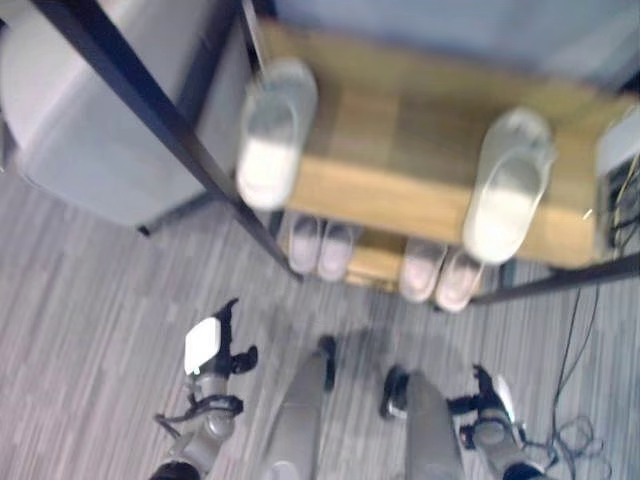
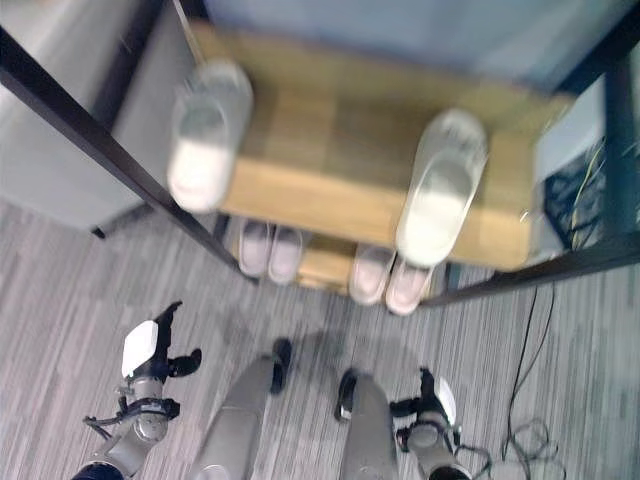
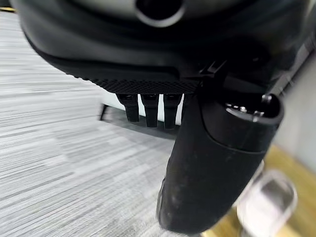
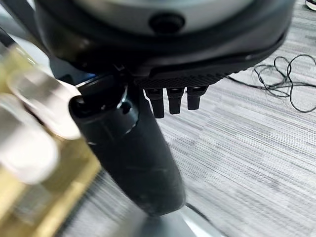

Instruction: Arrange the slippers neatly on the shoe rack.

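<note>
The shoe rack's wooden middle shelf [image 1: 400,150] holds two white slippers set far apart: one [image 1: 270,135] at its left end, jutting over the front edge, the other [image 1: 510,190] near its right end, also overhanging. On the lower shelf two pairs of pale slippers [image 1: 320,245] [image 1: 440,272] stand side by side. My left hand [image 1: 212,352] hangs low over the carpet, open and holding nothing, well short of the rack. My right hand [image 1: 490,402] hangs low on the other side, also open and holding nothing. In the left wrist view a white slipper [image 3: 269,197] shows past the thumb.
A grey armchair [image 1: 90,120] stands left of the rack, behind a black frame post [image 1: 150,110]. Loose cables [image 1: 575,430] lie on the grey carpet at the right. A pale box with wires [image 1: 620,160] sits at the rack's right end.
</note>
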